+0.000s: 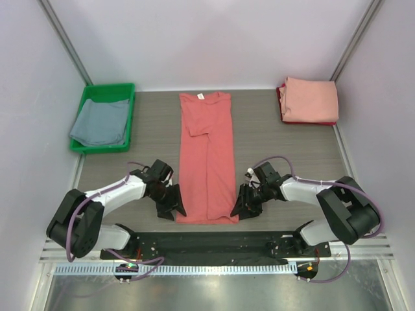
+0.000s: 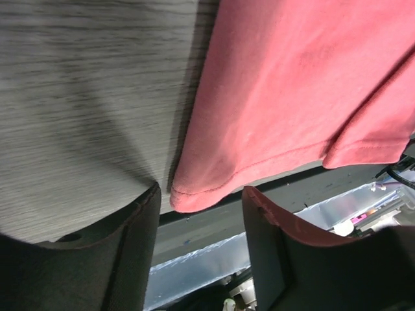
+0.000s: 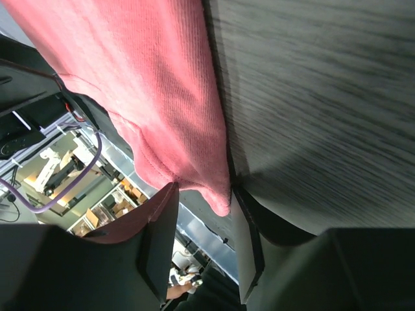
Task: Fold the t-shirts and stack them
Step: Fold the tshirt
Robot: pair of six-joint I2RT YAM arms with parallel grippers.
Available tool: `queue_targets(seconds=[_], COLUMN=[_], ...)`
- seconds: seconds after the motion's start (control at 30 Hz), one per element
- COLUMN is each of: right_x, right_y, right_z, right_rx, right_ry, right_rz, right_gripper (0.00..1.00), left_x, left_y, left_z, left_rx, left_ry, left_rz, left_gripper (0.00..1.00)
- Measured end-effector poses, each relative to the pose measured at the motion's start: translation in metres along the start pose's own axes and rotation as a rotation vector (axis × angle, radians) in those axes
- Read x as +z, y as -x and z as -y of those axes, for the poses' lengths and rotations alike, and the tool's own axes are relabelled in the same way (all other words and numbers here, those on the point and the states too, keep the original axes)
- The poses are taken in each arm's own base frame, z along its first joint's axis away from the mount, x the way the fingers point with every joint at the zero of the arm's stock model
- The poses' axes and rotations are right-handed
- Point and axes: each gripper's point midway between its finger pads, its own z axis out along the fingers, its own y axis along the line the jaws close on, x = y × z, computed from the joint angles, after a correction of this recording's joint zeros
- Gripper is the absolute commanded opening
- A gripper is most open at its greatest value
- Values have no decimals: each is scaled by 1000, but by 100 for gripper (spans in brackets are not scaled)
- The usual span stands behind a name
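Observation:
The coral-red t-shirt (image 1: pixel 206 155) lies in the middle of the table, folded into a long strip, its white neck label at the far end. My left gripper (image 1: pixel 174 207) sits at the strip's near left corner and my right gripper (image 1: pixel 241 206) at its near right corner. In the left wrist view the jaws of the left gripper (image 2: pixel 201 214) stand apart, and the shirt's hem corner (image 2: pixel 194 194) lies just at their mouth, unclamped. The right gripper (image 3: pixel 202 207) is also open, with the hem corner (image 3: pixel 217 194) hanging between its tips. A grey-blue t-shirt (image 1: pixel 98 122) lies in the tray, and a folded pale pink t-shirt (image 1: pixel 311 99) lies at the back right.
The green plastic tray (image 1: pixel 130 116) stands at the back left. A dark red cloth edge (image 1: pixel 281 97) shows under the pink shirt. Grey walls close the table on three sides. A black base rail (image 1: pixel 207 243) runs along the near edge.

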Motion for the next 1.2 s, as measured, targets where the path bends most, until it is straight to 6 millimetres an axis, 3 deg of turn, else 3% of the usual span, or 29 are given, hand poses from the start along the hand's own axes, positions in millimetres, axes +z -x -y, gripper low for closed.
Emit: queue_targets(seconds=[0.27,0.37,0.4,0.5,0.6,0.63,0.73,0.83,0.93,1.2], right_x=[2,3,3,4,5,5,4,-3,-17,-75], right_y=[-2,-3,-3,-4,-5,-5,-3,0,16,90], right_z=[2,2,2,3,6,6,8,2,-20,-85], right_rx=[6,10,11,14,13,13,2,-32,-95,-248], right_ry=[-5,-2,-1,-2,-8,-10,-16,-1,45,142], right_rz=[-13,-22,-26,-32,-32,-31,-20,-3,36,243], right_gripper=[37,35,33,26,18,4,2,2,2,1], left_x=[2,2,2,3,3,3,1,-7,-21,-86], left_y=[-2,-1,-1,0,2,3,6,21,43,121], left_z=[-2,-5,-6,-12,-14,-14,-16,-16,-4,65], left_rx=[-14,-27,-32,-45,-54,-56,-62,-55,-24,113], left_ry=[22,34,41,65,67,66,70,85,68,-71], left_rz=[-17,-18,-20,-18,-15,-14,-5,37,100,350], left_gripper=[49,35,20,3,0,0,0,0,0,0])
